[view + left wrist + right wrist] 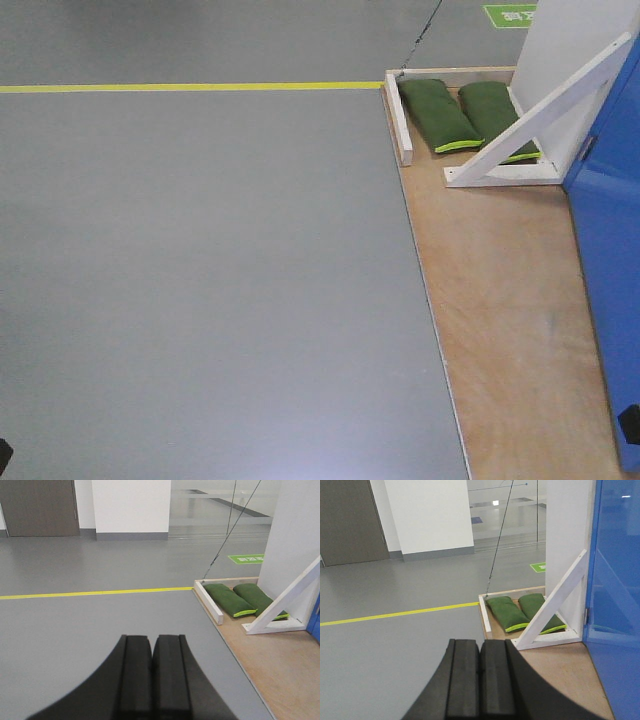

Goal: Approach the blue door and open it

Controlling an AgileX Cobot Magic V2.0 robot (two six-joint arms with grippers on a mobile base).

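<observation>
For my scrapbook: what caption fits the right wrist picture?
Shut fingers face the blue door, white brace and two green bags.

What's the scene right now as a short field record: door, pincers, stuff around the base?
door: blue door at right edge of front view, handle not in view
left arm: left pincer shut, holding nothing
right arm: right pincer shut, holding nothing
contact: neither pincer touches the door
base: wooden base, door along its right side
support: white brace, two green bags at its foot
floor mark: yellow line running left from the base corner
</observation>
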